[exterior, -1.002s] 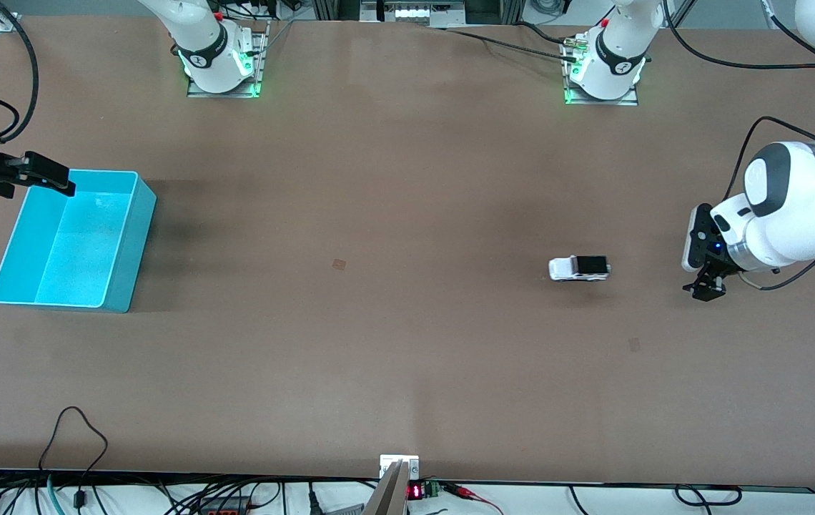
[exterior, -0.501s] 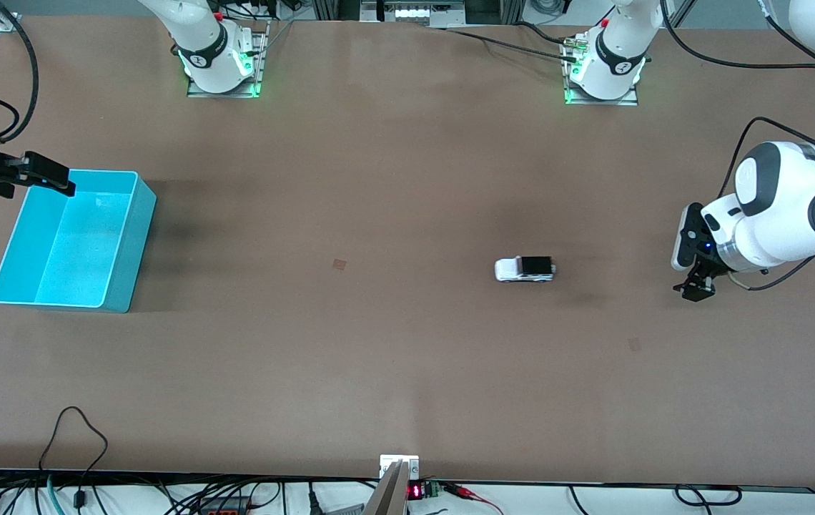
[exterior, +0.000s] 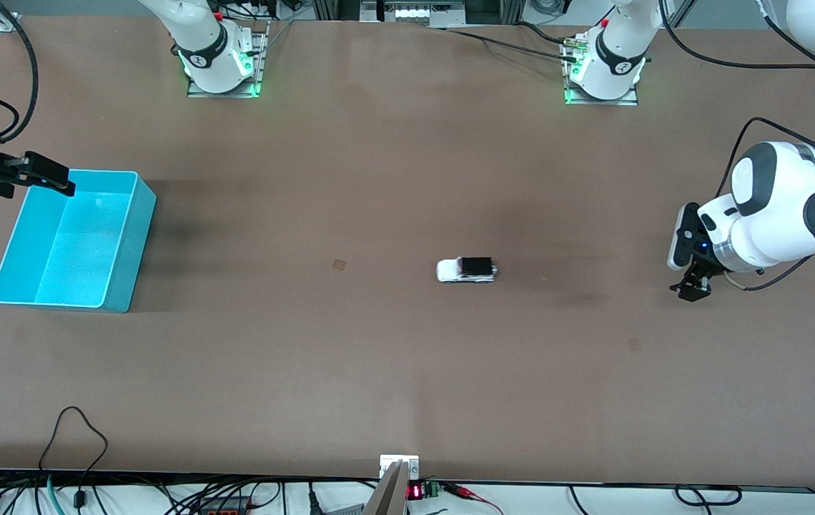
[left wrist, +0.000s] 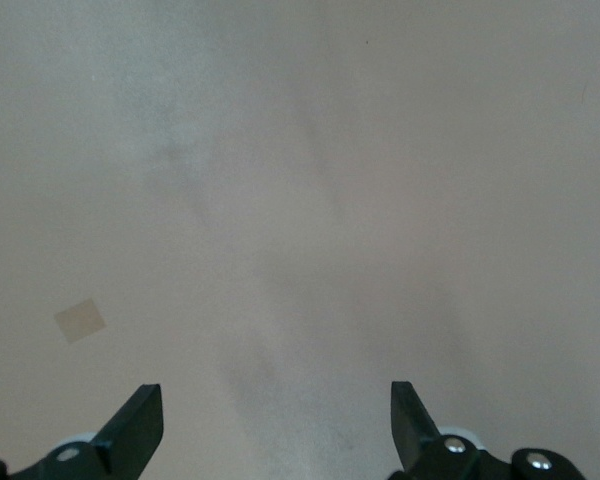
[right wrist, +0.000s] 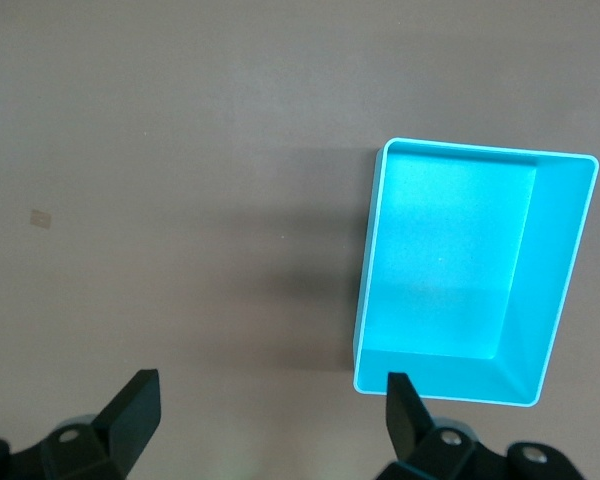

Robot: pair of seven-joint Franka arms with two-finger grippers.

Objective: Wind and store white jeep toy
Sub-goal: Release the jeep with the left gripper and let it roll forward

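Reading the front view as a dial, the jeep was on its wheels on the table, just off the centre toward 3 o'clock. Its white bonnet pointed at 9 o'clock, and nothing touched it. The bin sat well apart at 9 o'clock, at the right arm's end, and was empty.

The left gripper hung at 3 o'clock over bare table, its jaws wide and holding nothing; its wrist view showed only tabletop. The right gripper waited at about 10 o'clock over the bin's corner, also wide and empty.

Judged from this, the jeep was loose on the table between winding and storing; it was rolling toward 9 o'clock. Storing was not yet done. The next move called for one gripper to come over the jeep, line its fingers across the narrow body, close gently on so small a toy, and carry it toward 9 o'clock into the bin.
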